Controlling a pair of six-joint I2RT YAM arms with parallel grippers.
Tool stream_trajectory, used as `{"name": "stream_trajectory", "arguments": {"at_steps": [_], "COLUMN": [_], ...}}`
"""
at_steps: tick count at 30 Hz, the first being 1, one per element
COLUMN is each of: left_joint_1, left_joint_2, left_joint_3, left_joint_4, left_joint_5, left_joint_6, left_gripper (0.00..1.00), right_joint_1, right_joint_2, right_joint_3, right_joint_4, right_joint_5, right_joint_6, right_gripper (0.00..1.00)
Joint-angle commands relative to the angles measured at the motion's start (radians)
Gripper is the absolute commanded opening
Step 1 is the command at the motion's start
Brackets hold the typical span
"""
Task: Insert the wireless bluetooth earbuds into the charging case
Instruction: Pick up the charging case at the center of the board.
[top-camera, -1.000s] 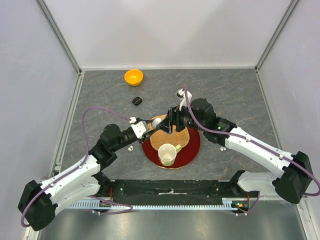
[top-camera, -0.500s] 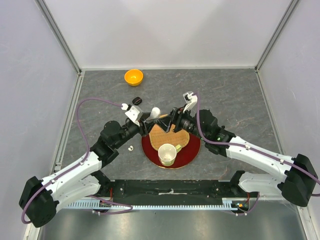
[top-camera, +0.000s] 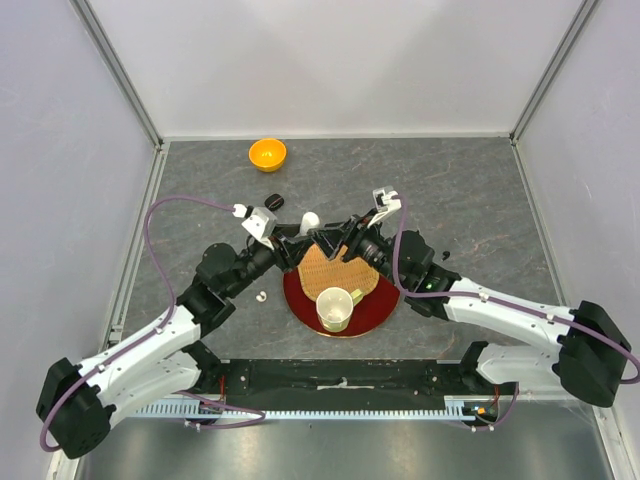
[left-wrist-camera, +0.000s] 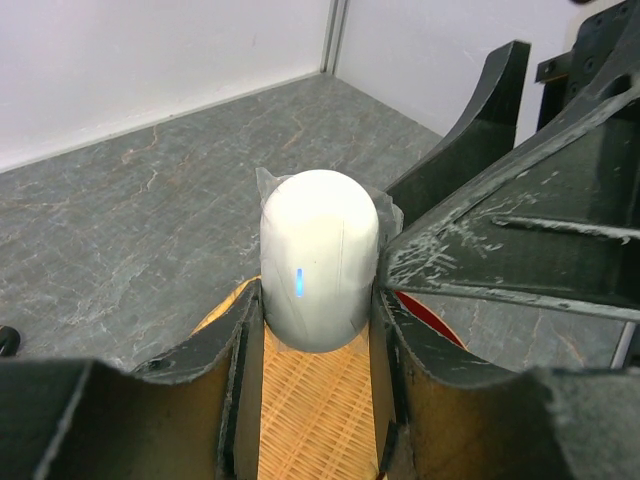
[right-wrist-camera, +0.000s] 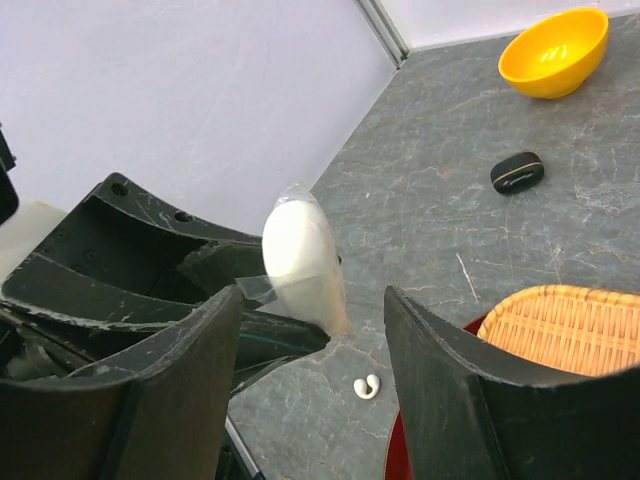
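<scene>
Since a second ago the white charging case (left-wrist-camera: 320, 250) has shifted farther back from the red plate (top-camera: 372, 315). Our left claw (left-wrist-camera: 318, 298) clamps it, long axis across the fingers, dome outward, seemingly near upright; our right claw (right-wrist-camera: 312, 300) gapes wide beside it

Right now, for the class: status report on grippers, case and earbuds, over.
Left gripper shut on white oval charging case, lid closed. Right gripper open beside it. White earbud loose on grey table.

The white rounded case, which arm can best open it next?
Probably right: the right gripper is open and empty beside the white rounded case, which the left gripper holds.
</scene>
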Motion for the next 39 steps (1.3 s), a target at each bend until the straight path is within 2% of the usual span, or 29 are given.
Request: {"name": "stream_trajectory", "arguments": {"at_steps": [1,7,18,23,24,26,27,29,30,32,33,36,39], "left_joint_1": [-0.004,-0.005,-0.004,-0.005,-0.004,-0.004,-0.004,-0.004,-0.004,-0.005,-0.005,-0.005,-0.004], "left_joint_2": [-0.027,-0.007,-0.03,-0.035,-0.036,-0.042,-0.042,-0.047,-0.049,-0.061,-0.065,-0.094,-0.142], "left_joint_3": [0.014,0.025,0.028,0.023,0.022,0.022,0.019,0.017,0.015,0.008,0.005,0.005,0.012], "left_joint_4": [0.036,0.048,0.072,0.072,0.072,0.072,0.072,0.071,0.069,0.065,0.057,-0.016,-0.111], "left_joint_5": [0.001,0.028,0.077,0.074,0.076,0.079,0.084,0.103,0.114,0.155,0.175,0.226,0.243], "left_joint_6": [-0.045,-0.076,-0.093,-0.094,-0.094,-0.091,-0.088,-0.073,-0.068,-0.035,0.005,0.096,0.198], "left_gripper": [0.02,0.02,0.02,0.02,0.02,0.03,0.04,0.16,0.25,0.33,0.44,0.62,0.66], "right_joint_1": [0.008,0.023,0.04,0.049,0.049,0.051,0.049,0.049,0.049,0.049,0.048,0.048,0.032], "right_joint_2": [0.032,0.074,0.121,0.124,0.123,0.12,0.117,0.113,0.112,0.103,0.1,0.092,0.086], "right_joint_3": [0.016,0.017,0.027,0.036,0.036,0.045,0.05,0.065,0.07,0.089,0.097,0.151,0.23], "right_joint_4": [0.094,0.138,0.138,0.116,0.115,0.102,0.083,0.066,0.046,0.024,-0.002,-0.08,-0.17], "right_joint_5": [0.008,-0.015,-0.01,-0.009,-0.009,-0.01,-0.01,-0.01,-0.007,0.005,0.008,0.016,-0.005], "right_joint_6": [-0.015,-0.009,-0.029,-0.044,-0.046,-0.055,-0.058,-0.072,-0.076,-0.089,-0.095,-0.148,-0.194], "right_gripper": [0.66,0.65,0.51,0.35,0.27,0.2,0.14,0.1,0.08,0.04,0.03,0.02,0.0]}}
